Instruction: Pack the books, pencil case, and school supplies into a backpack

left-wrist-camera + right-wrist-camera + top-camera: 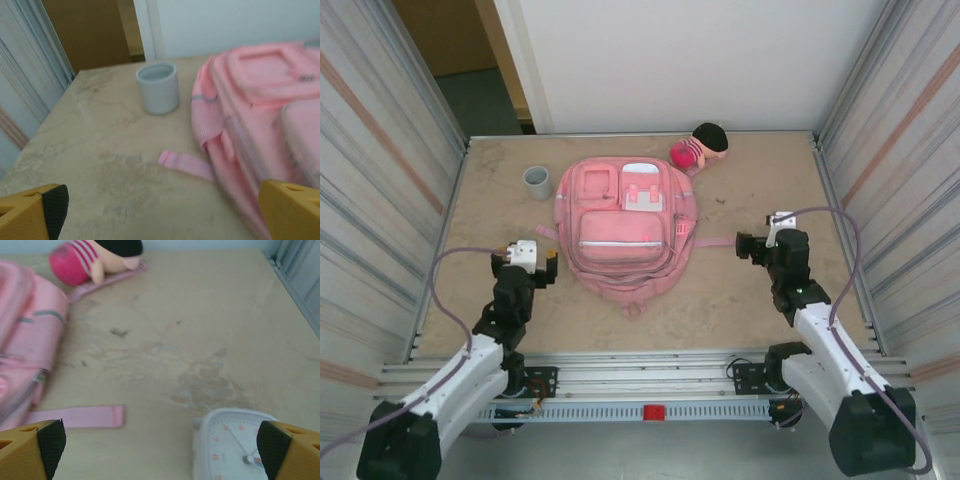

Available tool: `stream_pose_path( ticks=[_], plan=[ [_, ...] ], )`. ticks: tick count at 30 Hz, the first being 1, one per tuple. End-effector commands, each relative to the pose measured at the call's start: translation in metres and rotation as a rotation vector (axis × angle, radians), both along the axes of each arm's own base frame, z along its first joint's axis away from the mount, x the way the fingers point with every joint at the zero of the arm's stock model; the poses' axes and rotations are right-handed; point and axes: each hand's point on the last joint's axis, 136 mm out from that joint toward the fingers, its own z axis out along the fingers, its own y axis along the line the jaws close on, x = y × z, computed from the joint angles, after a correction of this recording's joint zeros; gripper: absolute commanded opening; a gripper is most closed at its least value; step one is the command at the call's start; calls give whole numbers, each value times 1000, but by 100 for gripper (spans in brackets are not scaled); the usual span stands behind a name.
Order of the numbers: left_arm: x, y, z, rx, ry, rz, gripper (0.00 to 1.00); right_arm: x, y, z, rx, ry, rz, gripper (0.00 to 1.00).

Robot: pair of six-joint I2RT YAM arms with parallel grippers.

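Both arms reach up from the bottom edge, left claw (pixel 527 262) and right claw (pixel 752 246) spread wide and empty on either side of the backpack (pixel 623 232).
Lying flat and face-up at the centre of the table (pixel 740 300), the backpack looks zipped shut; a doll (pixel 700 148) sits just beside its upper right corner and a grey cup (pixel 538 182) stands near its upper left. In the right wrist view a white clock (pixel 232 445) lies at the bottom of the frame between the fingertips, with a loose pink strap (pixel 75 416) to the lower left. My read is that packing is not under way — no item is held and no pocket gapes. The next move probably calls for opening a zip, one claw steadying the fabric.
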Motion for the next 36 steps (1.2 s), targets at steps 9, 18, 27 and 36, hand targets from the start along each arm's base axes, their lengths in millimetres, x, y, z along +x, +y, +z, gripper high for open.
stream_pose_path(
  ticks=[9, 18, 27, 36],
  plan=[
    [78, 21, -9, -64, -121, 38, 99, 54, -3, -25, -5, -158, 73, 99],
    [103, 38, -33, -151, 57, 81, 99, 83, -25, -61, 97, -40, -2, 99],
    [103, 36, -34, -148, 70, 73, 99, 83, -25, -62, 95, -43, -3, 99],
    [103, 36, -34, -148, 71, 74, 99, 83, -26, -61, 94, -43, -4, 99]
  ],
)
